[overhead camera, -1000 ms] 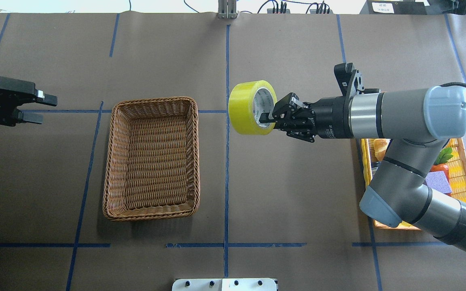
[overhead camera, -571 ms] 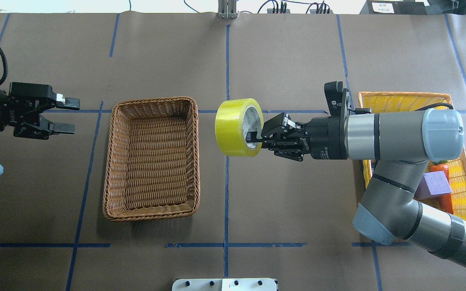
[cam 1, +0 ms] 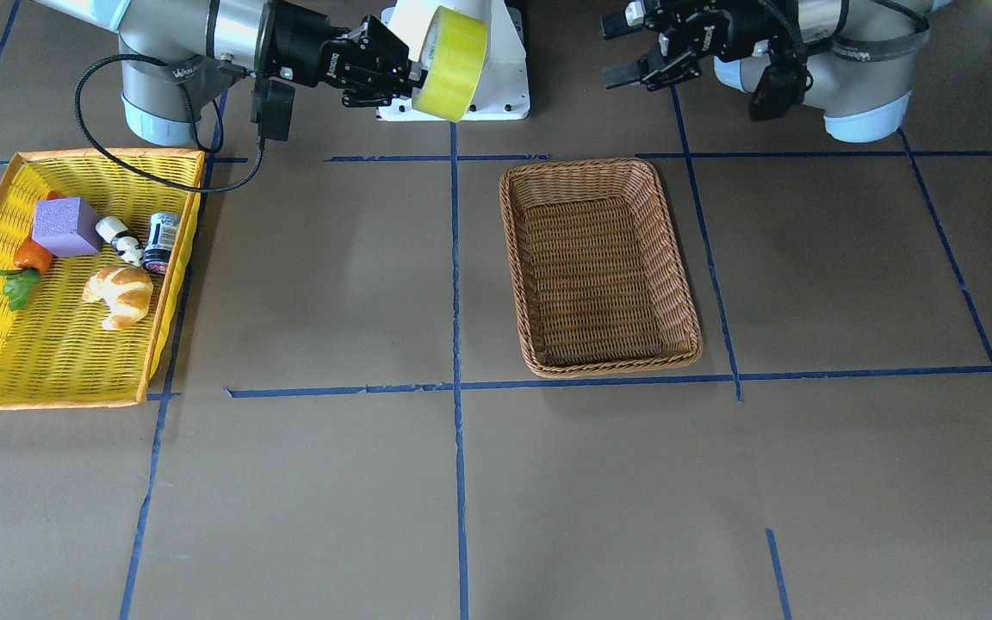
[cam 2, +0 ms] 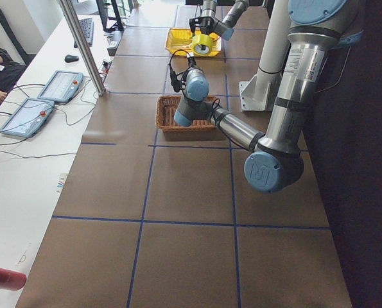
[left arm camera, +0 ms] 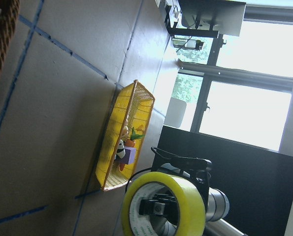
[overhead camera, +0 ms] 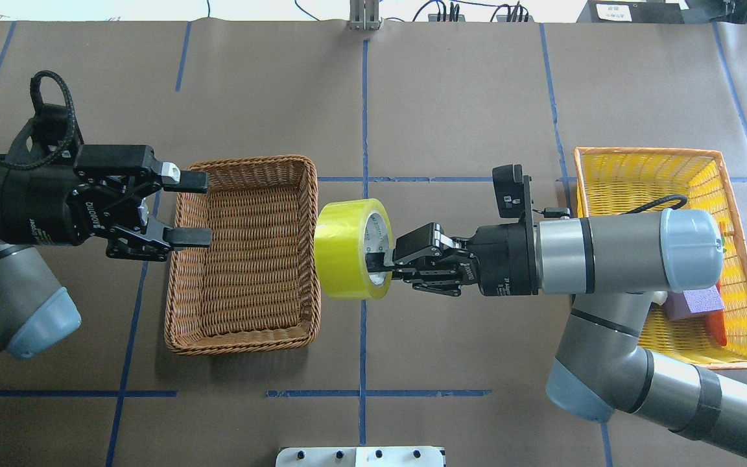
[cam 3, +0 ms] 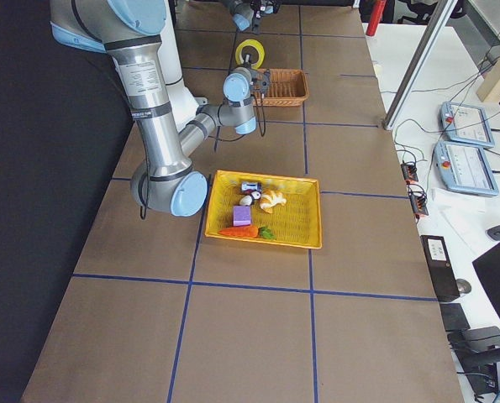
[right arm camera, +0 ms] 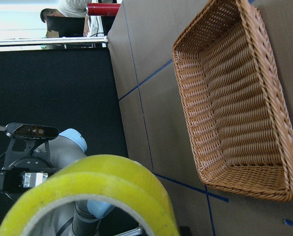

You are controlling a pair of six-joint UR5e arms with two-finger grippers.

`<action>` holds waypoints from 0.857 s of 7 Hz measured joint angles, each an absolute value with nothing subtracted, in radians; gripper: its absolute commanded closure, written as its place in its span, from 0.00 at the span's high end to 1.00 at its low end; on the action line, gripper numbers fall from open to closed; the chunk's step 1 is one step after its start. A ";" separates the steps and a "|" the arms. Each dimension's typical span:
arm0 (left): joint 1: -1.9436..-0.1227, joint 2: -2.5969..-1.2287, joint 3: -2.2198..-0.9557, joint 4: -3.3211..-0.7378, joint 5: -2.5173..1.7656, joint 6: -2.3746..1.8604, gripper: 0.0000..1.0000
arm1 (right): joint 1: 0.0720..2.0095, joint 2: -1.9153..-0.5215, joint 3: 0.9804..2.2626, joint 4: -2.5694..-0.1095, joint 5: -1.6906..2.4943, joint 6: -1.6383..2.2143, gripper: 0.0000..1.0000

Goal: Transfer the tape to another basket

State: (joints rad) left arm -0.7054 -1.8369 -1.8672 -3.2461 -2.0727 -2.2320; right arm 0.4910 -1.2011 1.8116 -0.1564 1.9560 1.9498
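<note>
The tape (overhead camera: 347,250) is in the air, clear of the desk (overhead camera: 464,97), and the step in hand looks like the carry between baskets, not yet the drop. The right pincer (overhead camera: 383,263) reaches in from the right and grips the roll by its wall, with one finger inside the white core and the other on the yellow outside. The roll stands on edge with its open face turned toward that arm. From overhead the tape sits just right of the wicker basket (overhead camera: 244,340), about level with the middle of its right rim. It is held high, so it is hard to tell whether it hangs beside the rim or already over it. The yellow basket (overhead camera: 646,154) lies well apart at the far right, with a purple block (cam 1: 65,226) and a croissant (cam 1: 121,294) among the things in it. The left pincer (overhead camera: 195,209) hangs over the wicker basket's left rim with its fingers spread wide and nothing between them, pointing across the basket at the roll. That pose suggests a handover may be intended. If so, the left fingers need to close on a part of the roll away from the right fingers before the right lets go. Otherwise the right arm has to bring the roll further left, over the open weave, lower it and release.
</note>
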 measured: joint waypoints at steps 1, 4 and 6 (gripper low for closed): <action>-0.641 -1.850 -1.880 -3.265 -1.985 -2.235 1.00 | 0.481 -1.194 1.820 -0.154 1.956 1.950 0.01; -0.523 -1.886 -1.882 -3.306 -1.828 -2.237 1.00 | 0.466 -1.189 1.836 -0.130 1.954 1.950 0.01; -0.473 -1.911 -1.874 -3.317 -1.792 -2.237 1.00 | 0.444 -1.182 1.835 -0.126 1.952 1.949 0.01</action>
State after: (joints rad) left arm -0.4729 -1.9107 -1.8740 -3.3170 -1.7922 -2.2365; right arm 0.4438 -1.1823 1.8350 -0.1262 1.9520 1.9493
